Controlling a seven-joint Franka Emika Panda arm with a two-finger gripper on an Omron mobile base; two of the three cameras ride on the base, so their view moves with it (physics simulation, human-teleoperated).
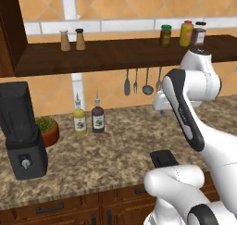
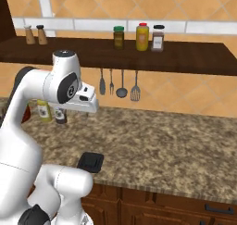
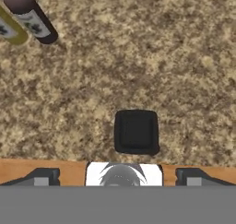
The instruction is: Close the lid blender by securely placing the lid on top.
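The blender (image 1: 21, 131) stands at the counter's far left, a dark boxy base with one round knob and a black tapered jar with nothing on its rim. The lid (image 1: 163, 158) (image 2: 90, 162), a flat black squarish slab, lies on the granite counter close to the front edge, partly behind my arm's white lower link. In the hand view the lid (image 3: 136, 131) sits just ahead of my gripper (image 3: 117, 178), whose fingertips (image 3: 42, 177) stand wide apart with nothing between them. My hand (image 1: 161, 102) hangs well above the counter, far right of the blender.
An oil bottle (image 1: 79, 117) and a dark bottle (image 1: 97, 115) stand at the back near a potted plant (image 1: 46, 127). Utensils (image 1: 147, 83) hang under a dark shelf (image 1: 106, 53) holding shakers and jars. The counter's front edge (image 2: 152, 184) runs just beside the lid.
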